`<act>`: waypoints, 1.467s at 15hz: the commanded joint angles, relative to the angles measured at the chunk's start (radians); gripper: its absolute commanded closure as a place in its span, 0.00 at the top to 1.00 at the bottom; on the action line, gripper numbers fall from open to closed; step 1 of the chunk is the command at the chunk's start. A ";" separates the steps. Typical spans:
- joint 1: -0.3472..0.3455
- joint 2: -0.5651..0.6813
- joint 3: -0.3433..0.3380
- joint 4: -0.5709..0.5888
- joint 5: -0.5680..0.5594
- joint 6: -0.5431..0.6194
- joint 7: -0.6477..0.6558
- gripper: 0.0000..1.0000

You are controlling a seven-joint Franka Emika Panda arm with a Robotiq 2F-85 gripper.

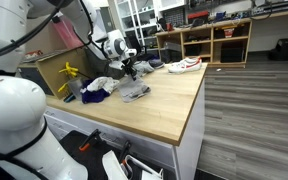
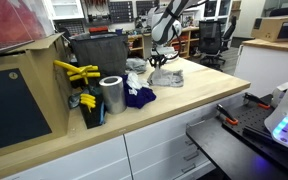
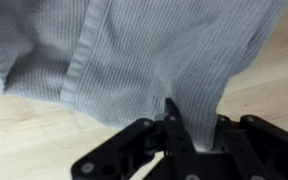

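A grey ribbed cloth point(image 3: 134, 50) fills most of the wrist view, and one fold of it runs down between the jaws. My gripper point(image 3: 196, 122) is shut on that fold; both dark fingers show. In both exterior views the gripper point(image 1: 130, 68) point(image 2: 160, 60) hangs just over the wooden table with the grey cloth point(image 1: 136, 91) point(image 2: 165, 77) drooping from it onto the tabletop.
A dark blue cloth point(image 1: 96, 96) point(image 2: 139, 98) and a white cloth point(image 1: 103, 83) lie beside it. A white-and-red shoe point(image 1: 184, 66) lies farther along the table point(image 1: 164, 110). A metal cylinder point(image 2: 111, 95), yellow tools point(image 2: 76, 72) and a black bin point(image 2: 99, 52) stand at one end.
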State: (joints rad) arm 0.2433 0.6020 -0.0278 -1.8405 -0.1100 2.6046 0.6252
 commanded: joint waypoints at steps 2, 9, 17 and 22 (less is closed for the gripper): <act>-0.064 -0.120 0.055 -0.166 0.124 0.076 -0.160 0.03; -0.025 -0.228 -0.054 -0.263 -0.008 0.058 -0.195 0.03; 0.009 -0.253 -0.089 -0.325 -0.225 0.099 -0.176 0.03; 0.027 -0.310 -0.092 -0.398 -0.306 0.154 -0.188 0.03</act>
State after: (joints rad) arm 0.2523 0.3713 -0.1007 -2.1512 -0.3713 2.7155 0.4528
